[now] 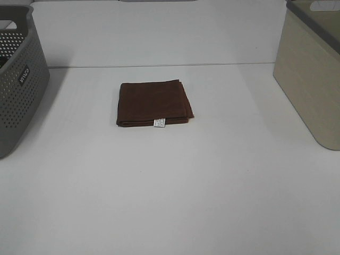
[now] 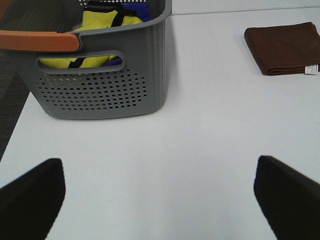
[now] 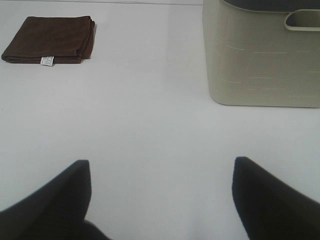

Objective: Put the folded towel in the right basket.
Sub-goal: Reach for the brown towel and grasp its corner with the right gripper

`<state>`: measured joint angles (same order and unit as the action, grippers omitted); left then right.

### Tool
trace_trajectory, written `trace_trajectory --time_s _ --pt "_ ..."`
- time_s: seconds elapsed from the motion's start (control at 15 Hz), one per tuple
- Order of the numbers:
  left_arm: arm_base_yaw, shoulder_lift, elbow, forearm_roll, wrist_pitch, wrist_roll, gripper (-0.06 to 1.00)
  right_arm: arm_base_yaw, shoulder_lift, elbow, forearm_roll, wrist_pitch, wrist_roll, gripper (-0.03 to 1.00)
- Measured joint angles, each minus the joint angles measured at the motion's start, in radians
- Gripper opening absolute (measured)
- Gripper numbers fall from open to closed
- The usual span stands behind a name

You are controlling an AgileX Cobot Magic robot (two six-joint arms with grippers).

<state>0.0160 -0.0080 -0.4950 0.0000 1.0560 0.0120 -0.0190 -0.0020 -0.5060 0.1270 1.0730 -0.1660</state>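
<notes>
A folded dark brown towel (image 1: 154,103) with a small white tag lies flat on the white table, a little left of centre. It also shows in the left wrist view (image 2: 284,48) and in the right wrist view (image 3: 50,39). The right basket (image 1: 313,74) is beige and stands at the table's right edge; it also shows in the right wrist view (image 3: 262,55). My left gripper (image 2: 159,197) is open and empty, well short of the towel. My right gripper (image 3: 161,192) is open and empty, between towel and beige basket but near the front. Neither arm shows in the exterior high view.
A grey perforated basket (image 1: 18,79) stands at the table's left edge; the left wrist view shows the basket (image 2: 105,85) holding yellow and blue cloth (image 2: 107,22) and an orange handle. A wall line runs behind the towel.
</notes>
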Motion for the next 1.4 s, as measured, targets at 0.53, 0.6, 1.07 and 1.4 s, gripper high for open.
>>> trace_trajectory --time_s 0.53,0.6,1.07,1.4 --pt "0.0 0.0 0.0 0.0 0.0 0.0 0.97 0.0 0.0 0.0 0.0 0.0 0.0 0.74" --pt "0.0 0.0 0.0 0.0 0.0 0.0 0.97 0.0 0.0 0.0 0.0 0.0 0.0 0.74" --pt "0.0 0.0 0.0 0.0 0.0 0.0 0.97 0.0 0.0 0.0 0.0 0.0 0.0 0.74" --pt "0.0 0.0 0.0 0.0 0.0 0.0 0.97 0.0 0.0 0.0 0.0 0.0 0.0 0.74"
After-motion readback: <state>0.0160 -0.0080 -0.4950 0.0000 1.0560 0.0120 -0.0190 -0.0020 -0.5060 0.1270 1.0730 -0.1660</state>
